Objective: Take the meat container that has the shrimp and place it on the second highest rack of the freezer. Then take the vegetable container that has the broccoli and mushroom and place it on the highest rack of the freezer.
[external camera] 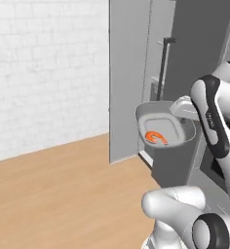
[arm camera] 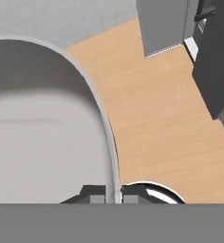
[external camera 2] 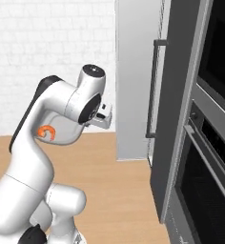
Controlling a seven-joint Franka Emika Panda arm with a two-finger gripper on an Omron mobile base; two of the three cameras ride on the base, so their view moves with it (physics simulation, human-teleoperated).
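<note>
1. Left base view: the meat container (external camera: pixel 164 127), a pale grey bowl, hangs in the air at the end of the arm, tipped toward the camera so the shrimp (external camera: pixel 156 137) shows on its floor. It sits just in front of the freezer (external camera: pixel 131 78), whose long dark bar handle (external camera: pixel 162 68) rises right behind it. No shelf slab can be seen here, so the bowl is carried but not yet placed.

2. Right base view: the arm bends across the frame and hides most of the bowl; the shrimp (external camera 2: pixel 47 132) peeks out beside the upper arm. The freezer (external camera 2: pixel 136 81) stands just beyond, with the black-glass oven (external camera 2: pixel 212 157) to the right. I cannot tell from here whether a door stands open.

3. Hand view: the gripper (arm camera: pixel 113 194) is clamped together on the bowl's rim, one fingertip on each side of the thin wall (arm camera: pixel 104 118). The wooden floor (arm camera: pixel 156 123) lies below.

4. Judgement: the first half is mid-way, lifted and brought to the freezer, with shelving on the second highest rack left. The broccoli and mushroom container remains to be done.
</note>
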